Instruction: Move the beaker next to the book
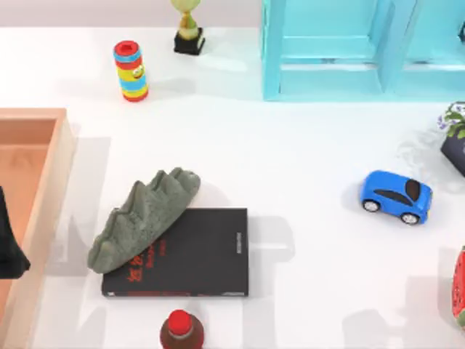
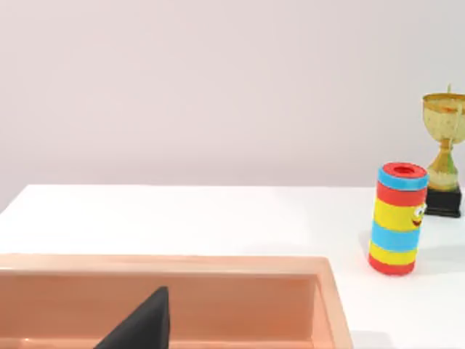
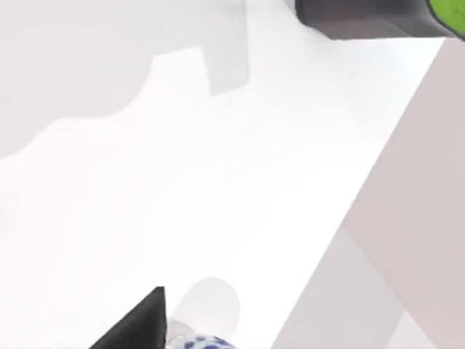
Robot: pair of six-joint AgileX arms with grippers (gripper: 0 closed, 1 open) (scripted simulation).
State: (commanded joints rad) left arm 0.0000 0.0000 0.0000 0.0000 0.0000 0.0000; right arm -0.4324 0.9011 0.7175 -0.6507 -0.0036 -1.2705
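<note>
The book (image 1: 196, 254) lies flat on the table at front centre-left, black with red lettering. The beaker (image 3: 195, 340), clear glass with dark-blue speckles, shows at the edge of the right wrist view, right beside one dark fingertip (image 3: 138, 327) of my right gripper. That fingertip stands well off to the side, so the gripper looks open around the beaker. My left gripper (image 1: 10, 247) is parked over the wooden tray at the left edge, and one of its fingertips (image 2: 142, 323) stands just as wide.
A grey-green rock (image 1: 142, 218) overlaps the book's left end. A red-capped bottle (image 1: 181, 331) stands just in front of the book. A blue toy car (image 1: 397, 196), a ring stack (image 1: 130, 70), a trophy (image 1: 189, 29), a teal shelf (image 1: 334, 47), a wooden tray (image 1: 43, 189) and a potted plant (image 1: 455, 138) surround them.
</note>
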